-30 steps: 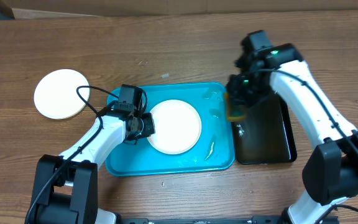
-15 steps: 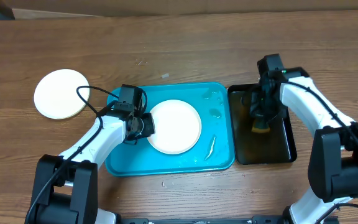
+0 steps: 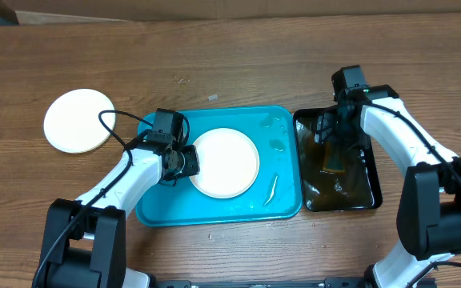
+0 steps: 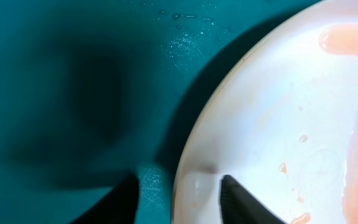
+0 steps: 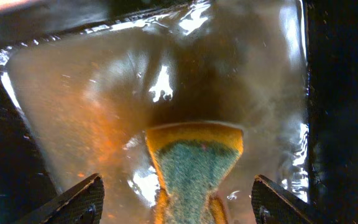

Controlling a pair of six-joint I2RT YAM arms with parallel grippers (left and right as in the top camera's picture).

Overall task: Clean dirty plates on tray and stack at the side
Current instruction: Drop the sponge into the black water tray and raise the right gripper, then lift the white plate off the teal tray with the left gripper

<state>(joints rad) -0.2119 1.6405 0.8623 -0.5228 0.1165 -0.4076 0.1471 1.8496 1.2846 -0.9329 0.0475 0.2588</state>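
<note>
— Over on the wooden table (image 3: 214, 64), the right claw (image 5: 179, 199) is now spreading wide, dropping the sponge (image 5: 194, 168) in the tub (image 3: 370, 192).
— And the left claw (image 4: 179, 196) is sitting parted, straddling the plate (image 3: 224, 162) rim in the tray (image 3: 282, 210).

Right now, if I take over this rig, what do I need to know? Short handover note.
Left pincer: open, jaws straddling the rim of the white plate on the tray, not clamped on it.
Right pincer: open, over the sponge, which lies loose in the wet black tub.
Side: a pale plate lies left of the tray; I cannot tell if others are under it.
Done: at least one plate set aside.
Left: the white plate shows pink-orange smears, so it probably needs another wipe, then stacking on the pale plate.
</note>
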